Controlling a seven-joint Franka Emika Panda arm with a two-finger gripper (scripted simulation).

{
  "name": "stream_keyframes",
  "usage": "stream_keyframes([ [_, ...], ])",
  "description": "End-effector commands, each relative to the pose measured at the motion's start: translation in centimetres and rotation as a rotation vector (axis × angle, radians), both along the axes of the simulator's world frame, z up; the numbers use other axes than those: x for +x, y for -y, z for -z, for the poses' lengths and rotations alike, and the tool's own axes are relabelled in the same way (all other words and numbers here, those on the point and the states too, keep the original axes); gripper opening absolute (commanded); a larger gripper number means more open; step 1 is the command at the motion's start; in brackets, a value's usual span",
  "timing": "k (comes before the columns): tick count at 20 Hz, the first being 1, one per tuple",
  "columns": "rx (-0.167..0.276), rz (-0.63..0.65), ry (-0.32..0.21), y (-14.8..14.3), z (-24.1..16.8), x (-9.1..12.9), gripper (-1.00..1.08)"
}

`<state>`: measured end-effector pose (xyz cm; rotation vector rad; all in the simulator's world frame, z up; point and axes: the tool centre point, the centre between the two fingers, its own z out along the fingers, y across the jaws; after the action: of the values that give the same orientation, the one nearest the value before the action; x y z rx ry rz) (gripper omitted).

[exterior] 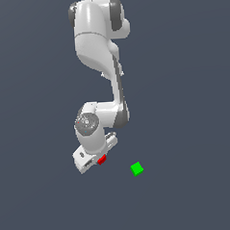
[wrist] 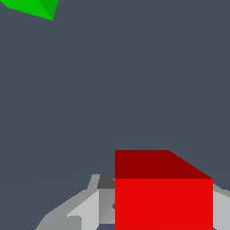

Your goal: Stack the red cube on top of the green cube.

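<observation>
because the red cube [wrist: 163, 197] fills the near part of the wrist view with grey fingers [wrist: 85, 211] showing on either side of it, the gripper [exterior: 93, 159] looks clenched on the cube, though how much of each face the pads cover is hidden, and that is the first risk: a shallow or off-centre hold could let the cube twist or slip during the carry. in the exterior view only a small red corner [exterior: 101, 159] peeks out beside the white hand, so whether the cube hangs level or tilted cannot be told; a tilted cube set down would likely topple off. farther out, the green cube [exterior: 136, 168] sits alone on the dark counter [exterior: 185, 132], well apart from the gripper toward the exterior view's right, and only its corner [wrist: 38, 6] shows at the edge of the wrist view. it appears turned at an angle to the red one, so a release without matching that yaw, or off-centre, could leave an overhang. descending too low could also knock the green cube aside, since it is small and loose.
</observation>
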<state>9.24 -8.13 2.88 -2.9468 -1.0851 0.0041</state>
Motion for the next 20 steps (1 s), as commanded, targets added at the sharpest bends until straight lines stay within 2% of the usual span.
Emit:
stream_keyframes([
  [1,0.000,0.000,0.002,0.0,-1.2,0.0,-1.00],
  [11,-0.001,0.000,0.003,0.0,-7.9,0.0,-1.00],
  [20,-0.001,0.000,0.004,0.0,-9.0,0.1,-1.00],
])
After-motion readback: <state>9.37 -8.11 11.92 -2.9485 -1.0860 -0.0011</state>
